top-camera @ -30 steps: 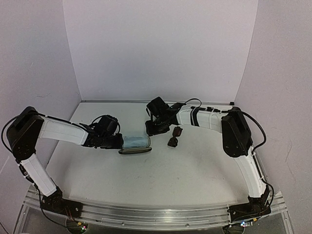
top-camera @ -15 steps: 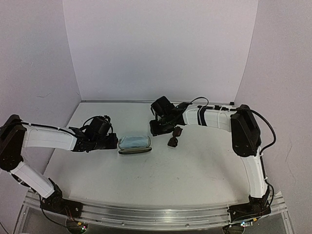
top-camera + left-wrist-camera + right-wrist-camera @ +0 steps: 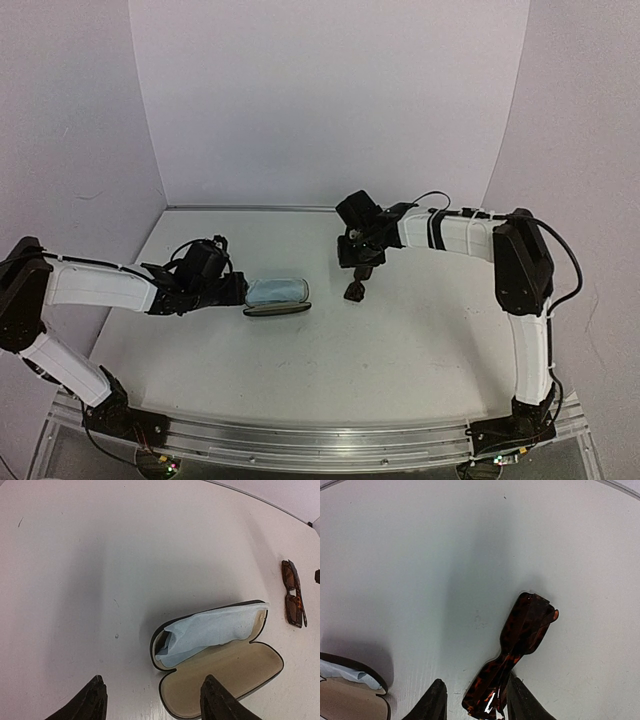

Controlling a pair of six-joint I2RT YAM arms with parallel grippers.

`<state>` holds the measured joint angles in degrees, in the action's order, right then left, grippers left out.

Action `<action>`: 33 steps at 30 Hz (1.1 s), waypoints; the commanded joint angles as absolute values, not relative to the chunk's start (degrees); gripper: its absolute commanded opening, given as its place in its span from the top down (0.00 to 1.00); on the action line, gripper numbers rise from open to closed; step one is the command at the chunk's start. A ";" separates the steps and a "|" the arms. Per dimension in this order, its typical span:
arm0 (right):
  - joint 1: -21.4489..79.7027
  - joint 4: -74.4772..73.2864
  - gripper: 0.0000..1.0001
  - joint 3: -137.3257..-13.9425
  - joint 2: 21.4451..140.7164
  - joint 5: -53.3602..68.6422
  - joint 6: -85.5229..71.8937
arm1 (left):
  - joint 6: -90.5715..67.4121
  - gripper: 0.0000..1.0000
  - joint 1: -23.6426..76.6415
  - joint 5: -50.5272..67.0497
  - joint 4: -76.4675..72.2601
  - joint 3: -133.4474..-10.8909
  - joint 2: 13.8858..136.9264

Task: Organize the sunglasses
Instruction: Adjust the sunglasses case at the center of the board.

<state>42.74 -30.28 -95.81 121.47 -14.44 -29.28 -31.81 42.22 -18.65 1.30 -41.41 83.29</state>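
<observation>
The sunglasses [image 3: 354, 291], a small folded tortoiseshell pair, lie on the white table right of centre. They also show in the right wrist view [image 3: 525, 630] and the left wrist view [image 3: 293, 594]. My right gripper [image 3: 358, 268] is open just above them. Its fingers straddle their near end [image 3: 476, 681]. The black oval case [image 3: 277, 306] lies open, showing its tan lining [image 3: 235, 665], with the light blue cloth [image 3: 210, 630] in its far half. My left gripper [image 3: 238, 290] is open and empty at the case's left end [image 3: 152, 681].
White walls stand close behind and to both sides of the table [image 3: 330, 350]. The case's end and a corner of the cloth show at the lower left of the right wrist view [image 3: 350, 680]. The case lies about a hand's width left of the sunglasses.
My right gripper has moved right, from beside the sunglasses to over them. My left gripper has risen and drawn back a little and returned to the case's left end.
</observation>
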 commanded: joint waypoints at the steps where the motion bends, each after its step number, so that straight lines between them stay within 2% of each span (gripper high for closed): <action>1: 41.91 -30.05 0.58 -95.78 119.78 -15.79 -32.36 | -30.84 0.32 41.13 -20.30 -4.77 -42.58 84.28; 8: 41.25 -30.59 0.58 -96.63 120.19 -15.43 -32.92 | -27.13 0.27 36.96 -12.03 -7.82 -45.76 86.30; 14: 40.71 -29.82 0.58 -94.35 119.56 -14.93 -34.19 | -19.90 0.27 32.42 2.40 -10.45 -47.04 89.22; 20: 40.46 -28.84 0.58 -92.87 119.01 -14.34 -34.63 | -13.12 0.32 30.46 8.34 -9.79 -46.87 89.47; 24: 40.43 -28.37 0.58 -92.15 118.90 -14.24 -34.76 | -10.25 0.38 30.06 11.17 -9.57 -46.24 89.18; 33: 40.34 -27.93 0.59 -91.97 119.47 -13.27 -35.31 | -8.66 0.45 30.09 13.14 -8.31 -46.96 92.64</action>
<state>40.51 -30.04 -91.42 121.45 -13.72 -34.37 -10.46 30.30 11.11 -7.57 -44.95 90.91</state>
